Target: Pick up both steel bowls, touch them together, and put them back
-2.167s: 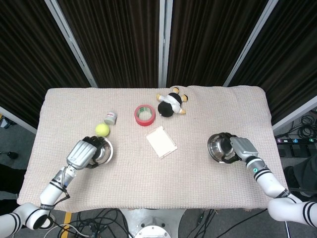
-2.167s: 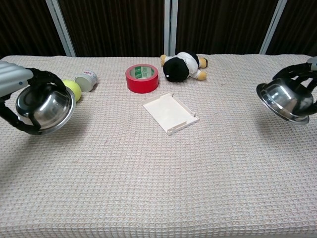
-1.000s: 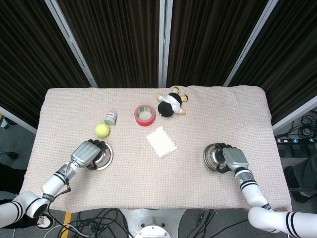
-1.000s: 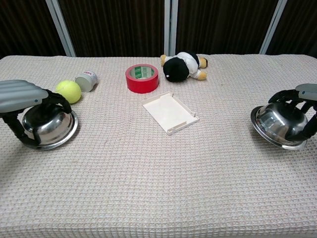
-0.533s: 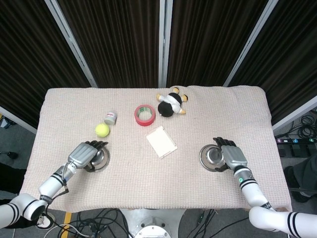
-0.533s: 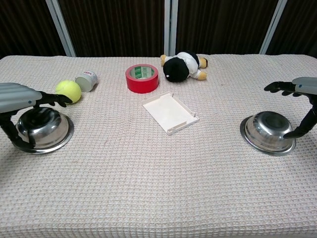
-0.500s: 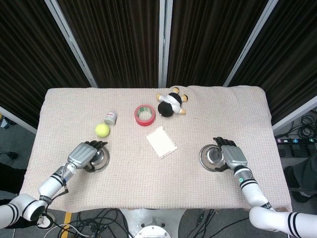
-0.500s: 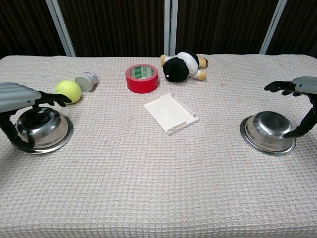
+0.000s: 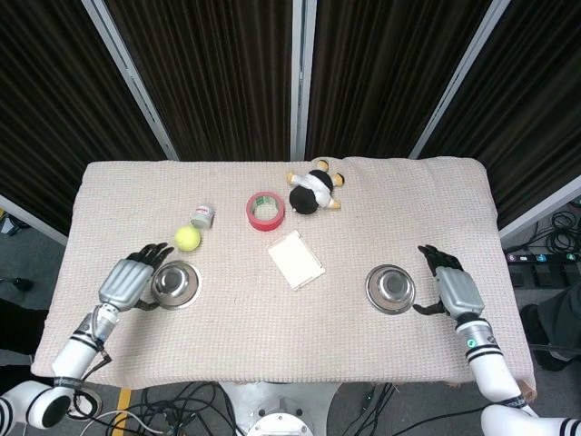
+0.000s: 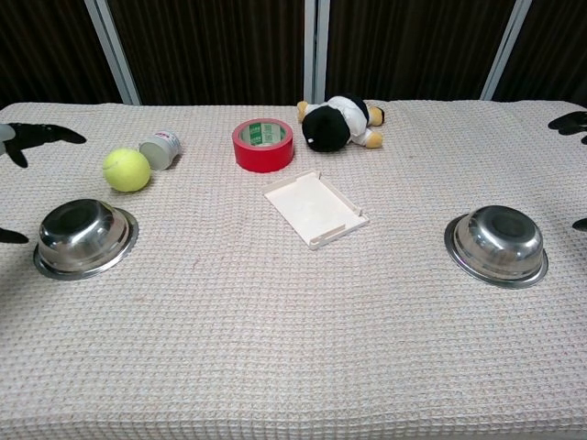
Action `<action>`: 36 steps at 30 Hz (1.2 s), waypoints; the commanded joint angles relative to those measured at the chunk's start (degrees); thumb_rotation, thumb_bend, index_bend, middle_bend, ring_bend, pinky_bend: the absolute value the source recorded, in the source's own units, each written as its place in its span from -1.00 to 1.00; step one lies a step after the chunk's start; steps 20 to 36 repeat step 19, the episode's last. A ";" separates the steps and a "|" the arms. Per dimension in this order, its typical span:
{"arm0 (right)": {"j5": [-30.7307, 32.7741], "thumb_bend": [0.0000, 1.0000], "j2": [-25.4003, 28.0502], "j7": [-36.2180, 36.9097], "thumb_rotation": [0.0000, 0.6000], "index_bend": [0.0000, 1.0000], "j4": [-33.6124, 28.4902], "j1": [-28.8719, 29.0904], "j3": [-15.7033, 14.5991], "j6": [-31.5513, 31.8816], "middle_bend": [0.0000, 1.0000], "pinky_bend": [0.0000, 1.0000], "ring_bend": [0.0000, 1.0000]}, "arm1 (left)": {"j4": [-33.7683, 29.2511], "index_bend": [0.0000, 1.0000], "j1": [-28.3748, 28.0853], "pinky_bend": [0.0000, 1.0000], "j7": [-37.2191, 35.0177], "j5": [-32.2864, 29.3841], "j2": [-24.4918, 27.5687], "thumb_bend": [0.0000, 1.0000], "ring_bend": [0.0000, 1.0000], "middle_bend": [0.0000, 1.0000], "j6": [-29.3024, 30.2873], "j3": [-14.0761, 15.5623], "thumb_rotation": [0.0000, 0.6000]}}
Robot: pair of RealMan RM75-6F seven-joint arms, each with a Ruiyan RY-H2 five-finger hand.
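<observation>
One steel bowl [image 9: 175, 283] [image 10: 85, 236] sits upside down on the cloth at the left, and the other steel bowl [image 9: 390, 288] [image 10: 496, 244] rests at the right. My left hand [image 9: 130, 281] is open just left of the left bowl, apart from it. Just right of the right bowl, my right hand [image 9: 453, 289] spreads open with nothing in it. In the chest view only dark fingertips [image 10: 37, 134] [image 10: 569, 121] show at the frame edges.
A yellow tennis ball [image 9: 187, 238] and a small white jar [image 9: 202, 216] lie behind the left bowl. A red tape roll [image 9: 265, 210], a plush toy [image 9: 312, 191] and a white tray [image 9: 295, 259] occupy the middle. The table's front edge is near both hands.
Both bowls came down onto the cloth. Both hands let go, opened and drew outward away from their bowls.
</observation>
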 commanded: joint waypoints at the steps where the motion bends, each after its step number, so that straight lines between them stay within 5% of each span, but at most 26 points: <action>1: -2.93 -0.93 0.45 1.20 1.00 -1.00 -0.84 -2.40 -0.66 2.74 -1.00 -1.00 -1.00 | -2.35 -0.94 2.67 -0.51 1.26 -2.38 0.64 -1.00 -0.90 -0.95 2.58 0.26 1.00; 6: -10.78 -0.97 -4.44 -2.70 1.00 -1.00 3.29 -8.87 -3.21 15.17 -1.00 -1.00 -1.00 | -3.81 -0.93 10.43 -0.53 1.62 -4.75 -2.58 -1.00 -0.90 -0.94 15.40 -0.74 1.00; 11: -20.91 -0.99 -14.93 1.04 1.00 -1.00 18.75 -15.96 -4.31 27.89 -1.00 -1.00 -1.00 | 1.27 -0.92 17.37 -0.53 -1.84 -3.58 -9.76 -1.00 -0.90 -0.91 28.15 -2.26 1.00; 14: -22.21 -1.00 -19.13 3.80 1.00 -1.00 26.17 -18.69 -3.84 30.36 -1.00 -1.00 -1.00 | 3.86 -0.92 19.28 -0.53 -2.83 -2.54 -12.03 -1.00 -0.90 -0.90 31.27 -2.57 1.00; 19: -22.20 -1.00 -22.24 6.87 1.00 -1.00 32.23 -21.25 -3.14 29.30 -1.00 -1.00 -1.00 | 3.86 -0.92 20.80 -0.53 -3.39 -1.51 -11.90 -1.00 -0.90 -0.90 30.90 -1.66 1.00; 36: -22.20 -1.00 -22.24 6.87 1.00 -1.00 32.23 -21.25 -3.14 29.30 -1.00 -1.00 -1.00 | 3.86 -0.92 20.80 -0.53 -3.39 -1.51 -11.90 -1.00 -0.90 -0.90 30.90 -1.66 1.00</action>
